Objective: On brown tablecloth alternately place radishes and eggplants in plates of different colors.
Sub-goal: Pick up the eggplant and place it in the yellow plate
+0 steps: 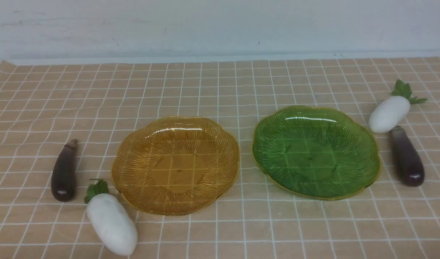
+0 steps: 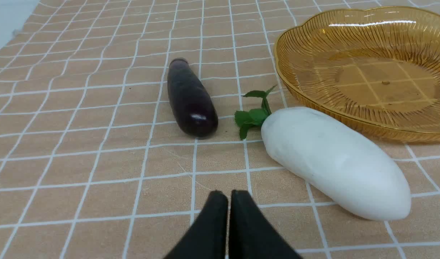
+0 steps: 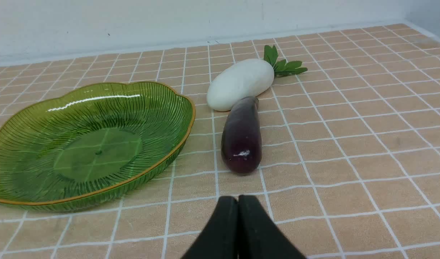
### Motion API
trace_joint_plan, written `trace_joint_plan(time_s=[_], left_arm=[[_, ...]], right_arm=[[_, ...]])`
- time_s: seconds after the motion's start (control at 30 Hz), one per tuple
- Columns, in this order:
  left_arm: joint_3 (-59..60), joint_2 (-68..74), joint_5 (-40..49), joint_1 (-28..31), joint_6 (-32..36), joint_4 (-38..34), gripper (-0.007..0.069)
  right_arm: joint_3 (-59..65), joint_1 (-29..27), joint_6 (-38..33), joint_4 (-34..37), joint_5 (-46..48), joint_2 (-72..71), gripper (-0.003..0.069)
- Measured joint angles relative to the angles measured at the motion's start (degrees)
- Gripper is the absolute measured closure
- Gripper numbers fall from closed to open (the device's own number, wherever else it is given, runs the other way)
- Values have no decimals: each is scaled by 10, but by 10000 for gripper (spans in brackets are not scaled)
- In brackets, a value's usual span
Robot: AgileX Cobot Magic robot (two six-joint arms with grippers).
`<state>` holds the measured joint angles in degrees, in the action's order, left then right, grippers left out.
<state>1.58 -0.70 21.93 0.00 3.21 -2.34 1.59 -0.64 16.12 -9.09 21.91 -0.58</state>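
Brown tablecloth (image 1: 220, 86): matt cloth, faintly rippled. Amber plate (image 1: 133, 158) and green plate (image 1: 274, 136): translucent, ribbed, glossy (glass or clear plastic, hard to tell). Left eggplant (image 1: 63, 174), right eggplant (image 1: 406, 156): glossy skin. Left radish (image 1: 112, 223), right radish (image 1: 388, 114): smooth, matt white.

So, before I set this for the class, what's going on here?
Nothing is being handled yet. The left gripper and right gripper are both shut and hold nothing. The amber plate and green plate are both empty. The left eggplant and left radish lie on the brown tablecloth beside the amber plate. The right radish and right eggplant lie beside the green one.
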Motion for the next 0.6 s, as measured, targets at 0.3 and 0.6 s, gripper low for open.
trace_joint_plan(time_s=[0.3, 0.6], left_arm=[[0, 0, 0, 0, 0, 0, 628], [0, 0, -44, 0, -73, -93, 628]], right_arm=[[0, 0, 0, 0, 0, 0, 673], [0, 0, 0, 0, 0, 0, 673]])
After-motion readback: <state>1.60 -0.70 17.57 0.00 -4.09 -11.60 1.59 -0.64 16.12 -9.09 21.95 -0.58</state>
